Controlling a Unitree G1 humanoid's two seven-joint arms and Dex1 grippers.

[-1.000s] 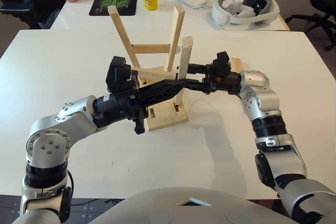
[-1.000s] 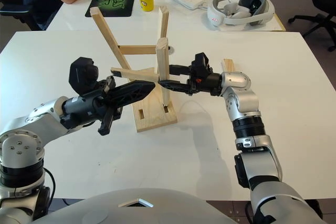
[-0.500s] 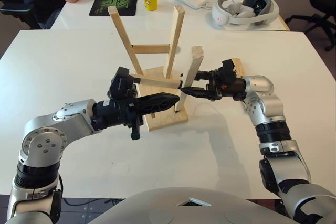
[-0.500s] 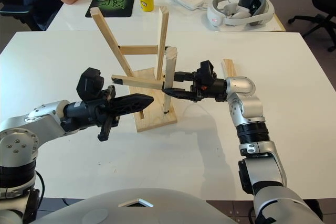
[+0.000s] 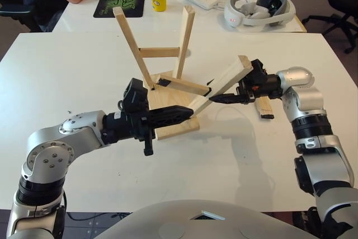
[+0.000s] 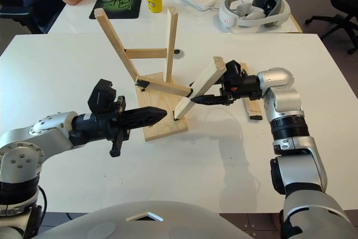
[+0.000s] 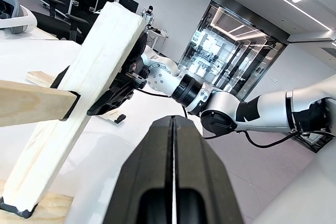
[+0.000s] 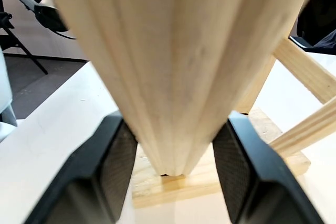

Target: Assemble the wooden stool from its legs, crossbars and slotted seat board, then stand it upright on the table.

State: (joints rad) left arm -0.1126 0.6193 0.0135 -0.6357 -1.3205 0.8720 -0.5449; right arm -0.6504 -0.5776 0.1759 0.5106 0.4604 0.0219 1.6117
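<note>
Two legs [image 5: 131,43] and a crossbar [image 5: 159,52] stand in the seat board [image 5: 176,129] on the desk [image 5: 84,71]; the right tool [image 5: 213,99] pinches a tilted third leg [image 5: 226,79], foot at the board. The left tool [image 5: 190,111] hovers pressed together; the remaining pieces and righting seem left.

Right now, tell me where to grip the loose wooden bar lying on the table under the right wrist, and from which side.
Take the loose bar by its near half, from straight above, fingers across its narrow width: it lies flat on the table, both long sides exposed.
</note>
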